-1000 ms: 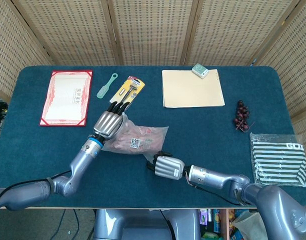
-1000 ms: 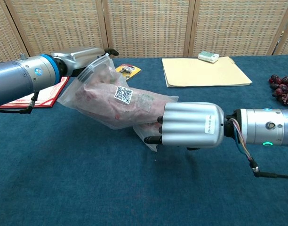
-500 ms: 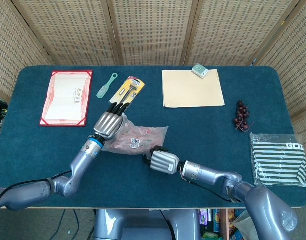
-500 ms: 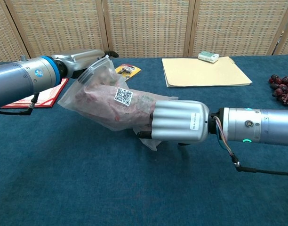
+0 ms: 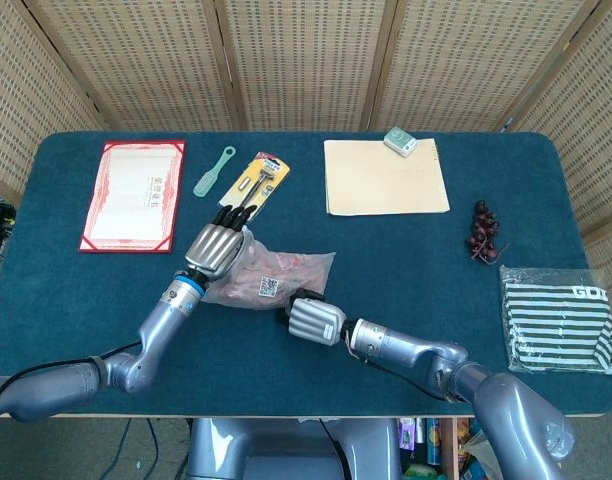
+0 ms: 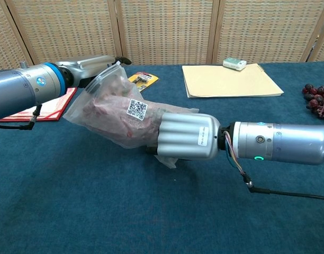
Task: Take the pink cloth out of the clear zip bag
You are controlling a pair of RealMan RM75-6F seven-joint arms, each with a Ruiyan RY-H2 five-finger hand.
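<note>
Only chest view shows zip bag's left end lifted off table (image 6: 72,201).

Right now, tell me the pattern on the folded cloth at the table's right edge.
The folded cloth is dark green and white striped, seen best in the head view.

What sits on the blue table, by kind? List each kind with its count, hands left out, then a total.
Clear zip bag with pink cloth inside: 1
Red certificate: 1
Green comb-like tool: 1
Yellow carded tool pack: 1
Tan folder: 1
Small white-green box: 1
Dark grape bunch: 1
Striped folded cloth: 1
Total: 8
</note>
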